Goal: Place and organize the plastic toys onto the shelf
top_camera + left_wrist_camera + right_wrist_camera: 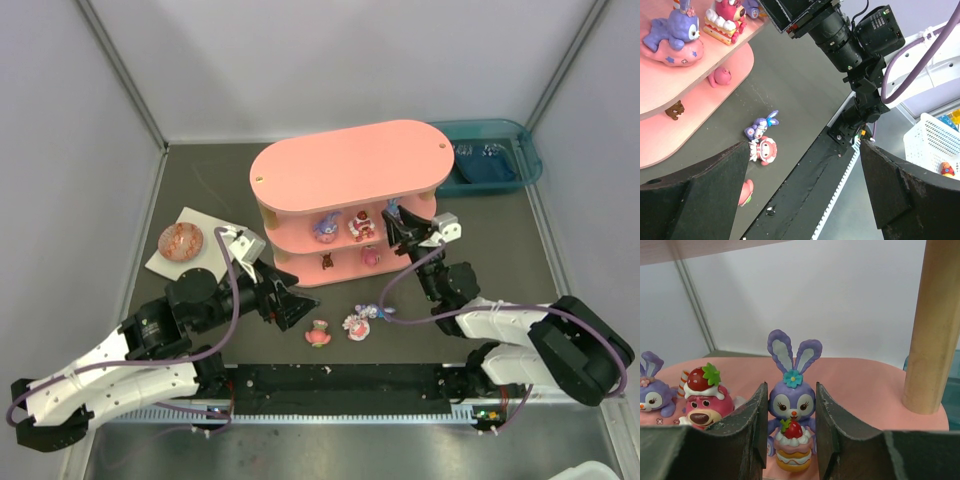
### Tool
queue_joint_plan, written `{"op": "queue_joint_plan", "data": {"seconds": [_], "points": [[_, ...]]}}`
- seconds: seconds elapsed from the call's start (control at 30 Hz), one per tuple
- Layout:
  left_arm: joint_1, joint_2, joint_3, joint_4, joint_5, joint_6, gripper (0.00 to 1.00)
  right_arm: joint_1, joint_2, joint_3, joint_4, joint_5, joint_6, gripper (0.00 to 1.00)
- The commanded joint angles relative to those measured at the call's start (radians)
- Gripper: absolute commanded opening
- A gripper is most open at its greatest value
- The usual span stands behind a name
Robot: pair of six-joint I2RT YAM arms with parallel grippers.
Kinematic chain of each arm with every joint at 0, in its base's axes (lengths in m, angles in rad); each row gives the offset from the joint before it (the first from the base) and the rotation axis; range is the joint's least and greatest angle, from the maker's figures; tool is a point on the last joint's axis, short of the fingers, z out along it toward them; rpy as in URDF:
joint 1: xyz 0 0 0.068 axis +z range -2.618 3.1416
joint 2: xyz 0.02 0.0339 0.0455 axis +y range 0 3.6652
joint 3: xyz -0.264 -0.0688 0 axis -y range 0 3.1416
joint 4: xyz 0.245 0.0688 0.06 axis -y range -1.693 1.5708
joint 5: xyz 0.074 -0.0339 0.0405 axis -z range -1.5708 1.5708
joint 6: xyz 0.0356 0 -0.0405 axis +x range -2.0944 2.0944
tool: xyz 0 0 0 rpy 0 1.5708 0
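Pink shelf (345,165) sat on the bench (520,240). Right arm stretched forward into its middle tier, right end effector (791,385) clamped on the purple bunny toy (792,405) beside a peg post (932,330). Left arm was held high, left end effector (805,145) wide apart near two loose toys (762,142).

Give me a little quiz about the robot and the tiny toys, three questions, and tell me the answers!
1. True or false: the right gripper has the purple bunny toy between its fingers, on the shelf.
2. How many loose toys lie on the table before the shelf? A) one B) three C) seven
3. Fill in: the left gripper is ____ and holds nothing.
Key: 1 true; 2 B; 3 open.
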Motion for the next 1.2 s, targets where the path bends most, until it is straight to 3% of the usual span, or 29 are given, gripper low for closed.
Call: {"op": "queue_joint_plan", "data": {"seconds": [0.0,0.37,0.77,1.17], "points": [[-0.002,-0.014,-0.003,0.054,-0.012,0.005,0.96,-0.011,0.025,0.03,0.244,0.008,0.005,0.0],[-0.002,-0.006,-0.006,0.061,-0.01,0.013,0.97,-0.011,0.011,0.012,0.242,0.006,0.005,0.26],[-0.002,-0.009,-0.011,0.067,-0.009,0.01,0.97,-0.011,-0.018,-0.004,0.242,-0.009,0.003,0.41],[-0.002,-0.005,-0.012,0.079,-0.001,0.01,0.97,-0.011,-0.055,-0.025,0.242,-0.014,-0.003,0.5]]}}
